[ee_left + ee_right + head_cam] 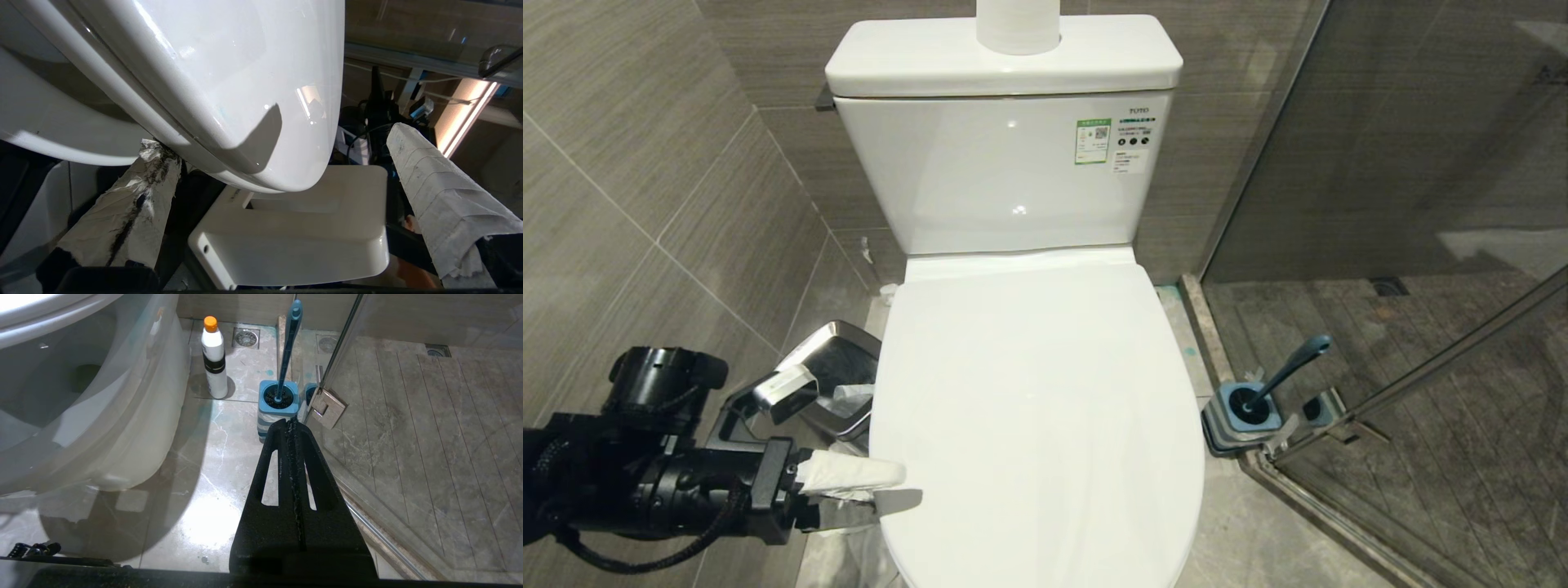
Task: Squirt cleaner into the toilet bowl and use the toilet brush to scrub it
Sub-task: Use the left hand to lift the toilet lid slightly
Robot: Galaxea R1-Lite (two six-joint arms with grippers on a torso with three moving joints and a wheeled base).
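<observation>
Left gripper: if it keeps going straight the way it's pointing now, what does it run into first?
The left gripper, open, points at the toilet lid's near-left edge. Its fingers seem to straddle that edge, so the partly raised lid and seat come first; exact depth is unclear.

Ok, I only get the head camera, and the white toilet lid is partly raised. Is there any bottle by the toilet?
Observer: Yes, a white bottle with an orange cap stands on the floor between the toilet's base and the square blue brush holder.
Operator: Where's the right gripper?
Observer: The right gripper is shut, low over the floor, pointing at that holder, where the teal-handled toilet brush stands.
Operator: And the left?
Observer: The left gripper is open, the glossy white lid's rim between its paper-wrapped fingers.
</observation>
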